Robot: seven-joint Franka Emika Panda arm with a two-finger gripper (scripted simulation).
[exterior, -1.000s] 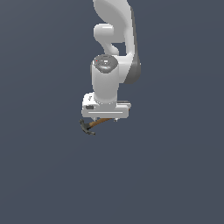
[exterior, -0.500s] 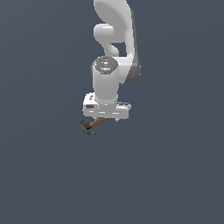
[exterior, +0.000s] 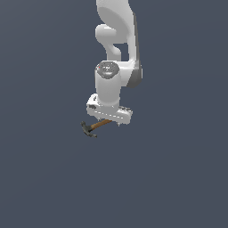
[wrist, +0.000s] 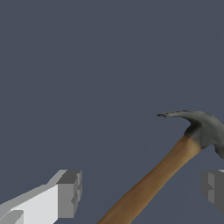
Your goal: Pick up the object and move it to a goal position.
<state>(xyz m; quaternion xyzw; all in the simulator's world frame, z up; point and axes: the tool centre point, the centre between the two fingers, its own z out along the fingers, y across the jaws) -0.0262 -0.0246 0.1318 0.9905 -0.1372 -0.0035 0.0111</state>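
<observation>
The small claw hammer (exterior: 91,128) lies on the dark grey floor, its dark metal head (exterior: 87,130) toward the exterior view's left and its brown handle running under the hand. My gripper (exterior: 110,121) hangs directly over the handle, low and close to it. In the wrist view the gripper (wrist: 142,191) is open. One fingertip (wrist: 70,192) and the other (wrist: 213,190) stand well apart on either side of the handle (wrist: 153,179), not touching it. The head (wrist: 203,127) with its claw shows beyond the fingers.
The white arm (exterior: 116,40) rises straight above the hand. A plain dark grey floor (exterior: 178,178) surrounds the hammer, and no other object shows in either view.
The hand has come down a little toward the hammer. The hammer has not moved.
</observation>
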